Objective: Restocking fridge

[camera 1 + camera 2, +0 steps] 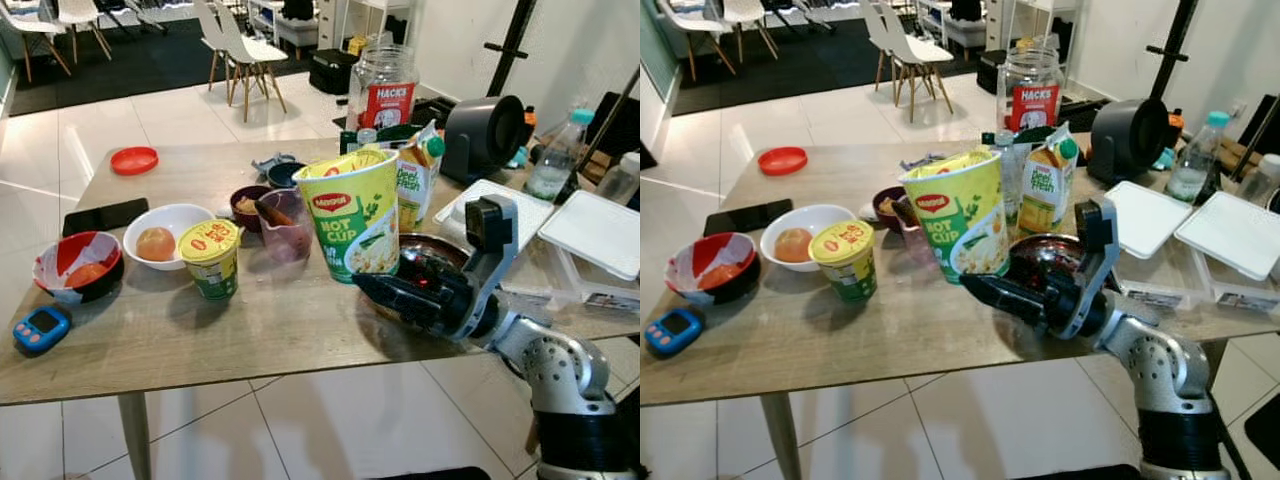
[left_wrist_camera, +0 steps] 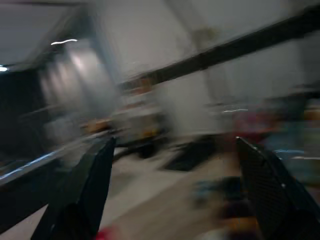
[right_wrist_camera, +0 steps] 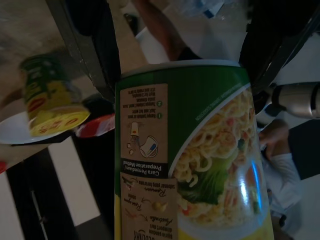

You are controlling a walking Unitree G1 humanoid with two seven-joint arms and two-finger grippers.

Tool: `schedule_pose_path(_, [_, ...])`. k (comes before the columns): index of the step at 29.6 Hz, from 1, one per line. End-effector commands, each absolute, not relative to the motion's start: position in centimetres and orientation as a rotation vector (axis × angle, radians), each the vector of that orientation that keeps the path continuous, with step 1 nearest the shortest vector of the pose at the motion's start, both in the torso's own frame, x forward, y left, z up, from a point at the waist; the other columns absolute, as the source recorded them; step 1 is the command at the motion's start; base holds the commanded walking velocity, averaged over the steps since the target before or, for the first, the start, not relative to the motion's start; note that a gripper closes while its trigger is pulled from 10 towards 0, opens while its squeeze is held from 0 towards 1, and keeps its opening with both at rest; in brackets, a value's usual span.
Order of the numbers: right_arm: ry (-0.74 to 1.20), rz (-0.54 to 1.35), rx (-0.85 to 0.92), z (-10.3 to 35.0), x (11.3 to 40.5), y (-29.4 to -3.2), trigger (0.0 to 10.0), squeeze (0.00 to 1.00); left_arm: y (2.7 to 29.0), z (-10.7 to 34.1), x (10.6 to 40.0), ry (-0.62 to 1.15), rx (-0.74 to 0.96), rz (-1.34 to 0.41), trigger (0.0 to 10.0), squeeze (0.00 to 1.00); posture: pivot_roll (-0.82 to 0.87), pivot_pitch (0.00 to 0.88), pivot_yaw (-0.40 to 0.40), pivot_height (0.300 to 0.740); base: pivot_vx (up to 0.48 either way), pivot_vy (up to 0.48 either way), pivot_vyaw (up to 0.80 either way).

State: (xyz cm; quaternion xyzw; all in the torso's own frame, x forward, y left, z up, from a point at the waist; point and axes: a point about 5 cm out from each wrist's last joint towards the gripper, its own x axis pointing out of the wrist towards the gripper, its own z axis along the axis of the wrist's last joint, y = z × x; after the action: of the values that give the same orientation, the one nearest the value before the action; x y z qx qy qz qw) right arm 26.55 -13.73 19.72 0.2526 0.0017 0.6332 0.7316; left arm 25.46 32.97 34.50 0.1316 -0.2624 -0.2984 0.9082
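A tall yellow-green Maggi Hot Cup noodle cup [image 1: 353, 215] is tilted slightly over the middle of the wooden table [image 1: 250, 330]. My right gripper [image 1: 385, 288] is shut on its lower part from the right. In the right wrist view the cup [image 3: 195, 160] stands between the two black fingers [image 3: 95, 45]. A smaller noodle cup [image 1: 212, 258] with a yellow lid stands to its left. A green-capped juice carton [image 1: 418, 180] stands just behind it. The left wrist view is blurred, with my left gripper [image 2: 177, 200] open and nothing between its fingers.
A white bowl [image 1: 165, 235] holding an orange fruit, a red-and-white bowl [image 1: 78, 265], a blue timer [image 1: 40, 328], a phone [image 1: 104, 216] and a red lid [image 1: 134, 160] lie on the left. A purple measuring cup [image 1: 285, 225], a Hacks jar [image 1: 382, 88], a black appliance [image 1: 485, 135] and white containers [image 1: 595, 235] crowd the back and right.
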Motion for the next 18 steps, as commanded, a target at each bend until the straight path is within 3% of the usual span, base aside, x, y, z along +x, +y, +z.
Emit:
schedule_pose_path(1, [-0.003,1.414,0.532,19.9,26.3,-13.3,10.0,0.00,31.3,34.4,25.3,-0.544,0.239,-0.756,10.0,0.00,-0.02,0.000,0.014,0.740,0.000,0.000,0.00])
schedule_pose_path(2, [0.011,1.428,0.522,19.7,26.2,-13.0,10.0,0.00,29.3,34.7,25.0,-0.527,0.247,-0.902,10.0,0.00,-0.02,0.000,0.013,0.740,0.000,0.000,0.00])
schedule_pose_path(4, [0.011,1.428,0.522,19.7,26.2,-13.0,10.0,0.00,29.3,34.7,25.0,-0.527,0.247,-0.902,10.0,0.00,-0.02,0.000,0.013,0.740,0.000,0.000,0.00])
schedule_pose_path(6, [0.031,1.444,0.513,19.4,26.0,-12.5,10.0,0.00,26.7,34.0,24.7,-0.433,0.314,-1.104,10.0,0.00,-0.02,0.000,0.016,0.740,0.000,0.000,0.00])
schedule_pose_path(9, [0.041,1.455,0.509,19.2,25.8,-12.2,10.0,0.00,25.6,33.4,24.4,-0.370,0.342,-1.201,10.0,0.00,-0.02,0.000,0.017,0.740,0.000,0.000,0.00])
schedule_pose_path(11, [0.067,1.482,0.493,18.7,25.4,-11.6,10.0,0.00,24.0,32.1,24.2,-0.236,0.391,-1.352,10.0,0.00,-0.02,0.000,0.021,0.740,0.000,0.000,0.00])
schedule_pose_path(18, [0.095,1.522,0.469,18.1,25.1,-10.4,10.0,0.00,22.8,29.0,23.8,0.048,0.446,-1.536,10.0,0.00,-0.02,0.000,0.031,0.740,0.000,0.000,0.00])
